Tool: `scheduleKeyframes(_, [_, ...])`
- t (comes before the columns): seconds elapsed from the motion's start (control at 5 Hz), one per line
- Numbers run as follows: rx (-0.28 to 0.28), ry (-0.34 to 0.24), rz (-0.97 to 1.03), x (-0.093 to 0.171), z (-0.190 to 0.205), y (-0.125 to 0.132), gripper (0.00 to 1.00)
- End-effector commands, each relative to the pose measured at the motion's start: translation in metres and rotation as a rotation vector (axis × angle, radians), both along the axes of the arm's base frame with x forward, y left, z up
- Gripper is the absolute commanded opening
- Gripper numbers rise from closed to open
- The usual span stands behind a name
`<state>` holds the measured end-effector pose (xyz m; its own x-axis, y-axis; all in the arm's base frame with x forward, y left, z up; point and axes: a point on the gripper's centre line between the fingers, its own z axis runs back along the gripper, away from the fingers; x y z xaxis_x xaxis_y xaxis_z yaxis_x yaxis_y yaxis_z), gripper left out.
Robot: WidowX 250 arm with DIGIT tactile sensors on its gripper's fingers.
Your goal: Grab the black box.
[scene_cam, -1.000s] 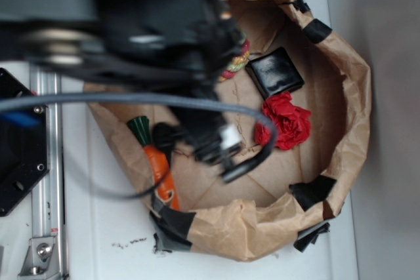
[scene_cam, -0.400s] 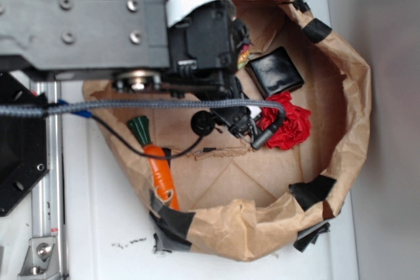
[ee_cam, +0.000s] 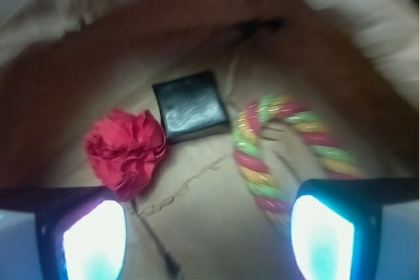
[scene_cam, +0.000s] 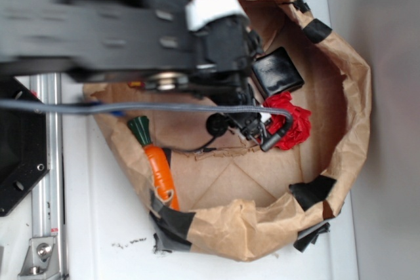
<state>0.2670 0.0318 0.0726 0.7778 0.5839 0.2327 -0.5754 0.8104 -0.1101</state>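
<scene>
Gripper (ee_cam: 209, 227): nearest item in the wrist view, two pale fingers (ee_cam: 92, 240) at the lower corners, jaws spread wide with nothing between them, raised above the floor of the paper bag (scene_cam: 348, 96). Seam or tear: thin dark line in the bag's paper floor just ahead of the fingers. Red ruffled ball (ee_cam: 126, 150): crumpled red fabric on the bag floor, beyond the left finger. Striped rope (ee_cam: 262, 162): curved, green, yellow and pink, beyond the right finger. Black box (ee_cam: 190, 105): small glossy square lying flat between ball and rope, touching or just beside the ball, apart from the rope, near the bag's far wall; in the exterior view (scene_cam: 281, 73) it is partly hidden under the arm, toward the upper right wall. Carrot toy (scene_cam: 157, 165): orange with green top, against the bag's left wall, well apart from the box. Step in hand, by judgement: approach, box not yet reached. Next move calls for advancing farther into the bag, centring the open jaws over the box, descending without catching the ball or rope, then closing across its flat sides.
</scene>
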Motion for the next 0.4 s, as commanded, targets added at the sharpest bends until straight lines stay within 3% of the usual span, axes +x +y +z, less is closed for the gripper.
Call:
scheduleKeyframes(0.0, [-0.009, -0.083, -0.021, 0.0294, -0.0156, 0.0430, 1.00])
scheduleKeyframes(0.2, [-0.009, -0.080, -0.029, 0.0281, -0.0133, 0.0451, 1.00])
